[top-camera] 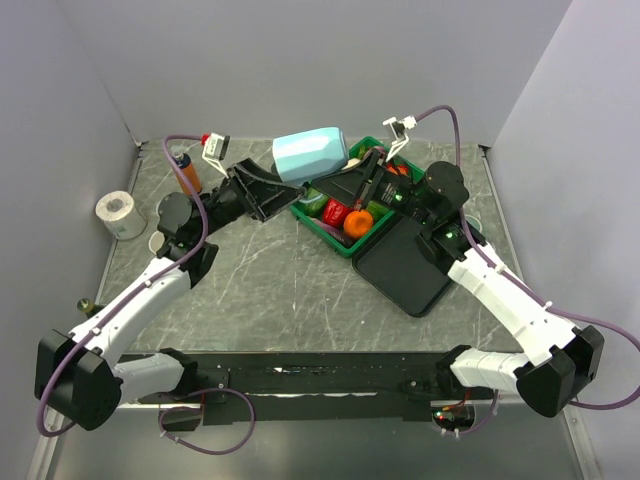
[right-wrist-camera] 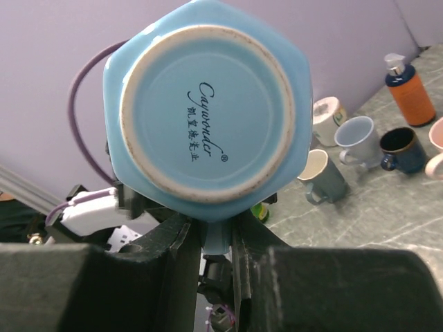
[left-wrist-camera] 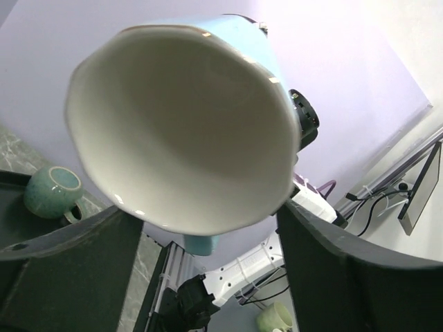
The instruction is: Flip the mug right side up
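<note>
A light blue mug (top-camera: 310,155) hangs on its side in the air over the back of the table, its mouth towards the left arm. My right gripper (top-camera: 368,178) is shut on the mug's handle (right-wrist-camera: 219,238); the right wrist view shows the mug's base (right-wrist-camera: 208,104) just above the right gripper (right-wrist-camera: 216,228). My left gripper (top-camera: 268,190) is open. In the left wrist view the mug's white inside (left-wrist-camera: 180,117) takes up the upper middle of the frame, and the left gripper (left-wrist-camera: 208,214) has a finger on either side of the rim. I cannot tell whether the fingers touch it.
A green basket (top-camera: 340,243) of fruit and a black tray (top-camera: 405,260) lie under the right arm. An orange bottle (top-camera: 187,172), a paper roll (top-camera: 120,213) and a cup (top-camera: 158,243) stand at the left. Several mugs (right-wrist-camera: 356,135) stand on the table.
</note>
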